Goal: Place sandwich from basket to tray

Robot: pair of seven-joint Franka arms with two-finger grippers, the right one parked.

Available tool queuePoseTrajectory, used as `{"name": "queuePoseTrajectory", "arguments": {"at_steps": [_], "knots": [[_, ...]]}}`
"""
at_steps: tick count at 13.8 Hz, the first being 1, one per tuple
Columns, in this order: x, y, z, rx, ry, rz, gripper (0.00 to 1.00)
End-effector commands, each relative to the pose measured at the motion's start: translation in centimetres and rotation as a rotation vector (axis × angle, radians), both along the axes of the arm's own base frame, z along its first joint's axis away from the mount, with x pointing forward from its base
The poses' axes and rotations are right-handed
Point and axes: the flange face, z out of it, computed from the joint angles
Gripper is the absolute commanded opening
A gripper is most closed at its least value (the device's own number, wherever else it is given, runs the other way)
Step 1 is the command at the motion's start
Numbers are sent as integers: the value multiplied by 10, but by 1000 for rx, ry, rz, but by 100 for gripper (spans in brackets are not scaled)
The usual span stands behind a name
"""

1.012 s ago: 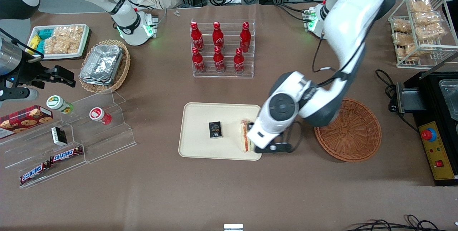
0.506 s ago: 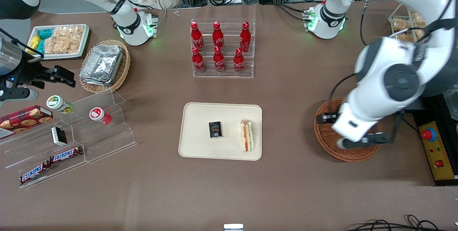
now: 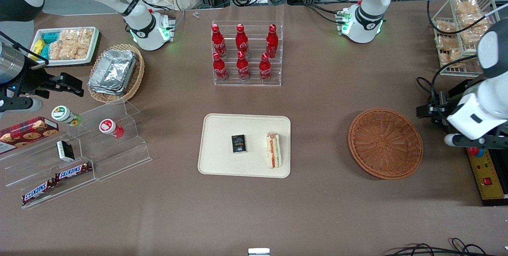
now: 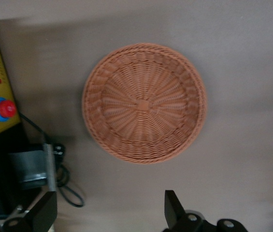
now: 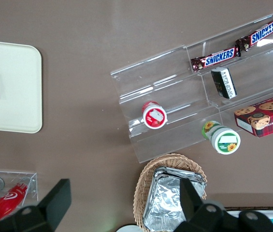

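Note:
The sandwich (image 3: 274, 151) lies on the cream tray (image 3: 222, 160), near the tray's edge that faces the basket. The reddish-brown wicker basket (image 3: 385, 143) is empty; it also shows in the left wrist view (image 4: 143, 104). My left gripper (image 3: 456, 129) hangs high above the table's working-arm end, beside the basket and over the black machine's edge. In the left wrist view the gripper (image 4: 109, 215) is open wide and holds nothing. Part of the tray also shows in the right wrist view (image 5: 10, 106).
A small black box (image 3: 239, 143) lies on the tray beside the sandwich. A black machine with a yellow control panel (image 3: 486, 168) stands next to the basket. A rack of red cola bottles (image 3: 246, 53) stands farther from the camera than the tray.
The gripper has left the sandwich on the tray and swung away, passing over the basket to the working arm's end of the table. The sandwich has not moved since.

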Motion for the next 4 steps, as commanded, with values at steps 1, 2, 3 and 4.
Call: {"name": "queuePoseTrajectory", "arguments": {"at_steps": [1, 2, 3, 4], "knots": [[2, 4, 11, -14, -7, -33, 100], [5, 5, 13, -15, -13, -34, 100], [6, 1, 14, -12, -19, -39, 100], [7, -2, 14, -11, -21, -38, 100]]}}
